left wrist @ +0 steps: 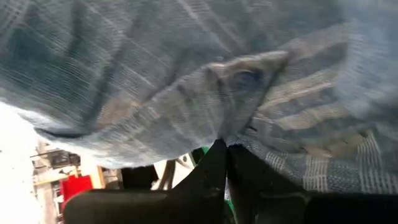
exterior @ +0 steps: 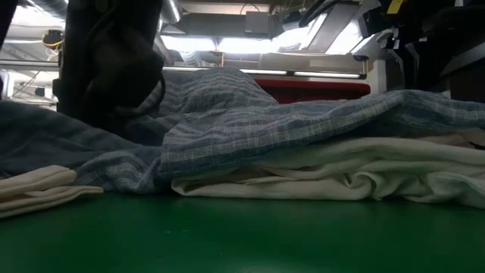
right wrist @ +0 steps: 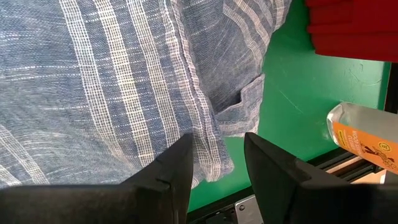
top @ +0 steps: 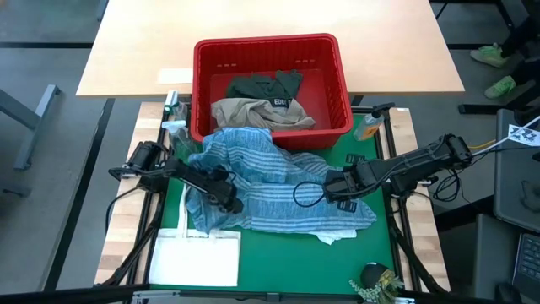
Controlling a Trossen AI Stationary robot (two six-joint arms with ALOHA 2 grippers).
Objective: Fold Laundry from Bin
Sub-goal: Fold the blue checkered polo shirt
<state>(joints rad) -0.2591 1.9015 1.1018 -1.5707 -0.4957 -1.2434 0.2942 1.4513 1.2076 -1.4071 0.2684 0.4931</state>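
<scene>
**Striped shirt out of the bin, left gripper pinching it**

The striped shirt (top: 270, 181) lies spread on the green mat (top: 371, 253), one end draped over the front wall of the bin (top: 342, 76). It looks light, thin and limp, so it will sag and bunch; hems or corners seem the best places to hold.

The left gripper (top: 229, 199) is pressed together on a fold of the shirt. The right gripper (top: 331, 184) is spread above the shirt's edge and holds nothing.

A white cloth (exterior: 341, 178) lies under the shirt and may drag along. A tote bag (top: 196, 257) lies just beside it, and a bottle (top: 369, 127) stands near the bin. Beige (top: 253, 111) and dark green (top: 266, 84) garments wait in the bin.
</scene>
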